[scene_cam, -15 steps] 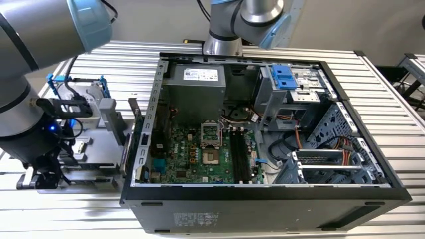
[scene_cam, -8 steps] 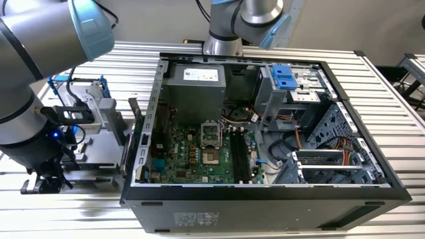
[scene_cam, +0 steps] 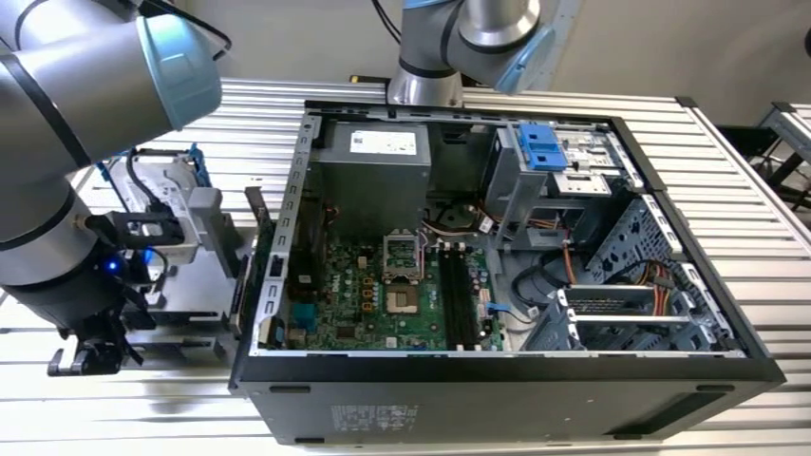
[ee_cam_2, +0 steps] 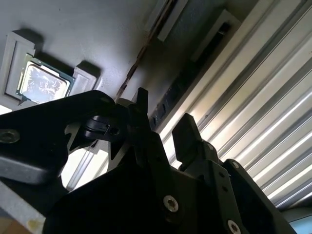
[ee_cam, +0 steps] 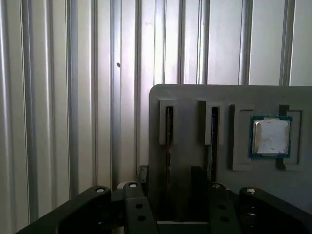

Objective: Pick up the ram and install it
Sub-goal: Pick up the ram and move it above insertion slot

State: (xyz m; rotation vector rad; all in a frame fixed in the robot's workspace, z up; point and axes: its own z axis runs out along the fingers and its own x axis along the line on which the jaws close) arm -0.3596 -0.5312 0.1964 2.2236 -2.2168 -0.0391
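The ram [ee_cam: 169,146] stands on its edge in a slot of a grey holder plate [ee_cam: 190,97], so it reads as a thin line. In the second wrist view the ram [ee_cam_2: 141,53] is a narrow brownish edge running toward my fingers. My gripper [ee_cam: 169,176] is open just above it, one black finger on either side and neither one touching. It also appears in the second wrist view. In the exterior view my arm [scene_cam: 76,237] is bent low over the plate, at the left of the open computer case [scene_cam: 507,370]. The motherboard's black slots [scene_cam: 459,294] hold nothing.
A square silver processor chip [ee_cam: 271,137] sits in a recess of the plate, beside a second slot [ee_cam: 213,131]. A hard drive bracket with a blue handle [scene_cam: 171,204] stands behind the plate. A ribbed metal table [ee_cam: 58,97] lies all around. A second arm's base [scene_cam: 424,85] stands behind the case.
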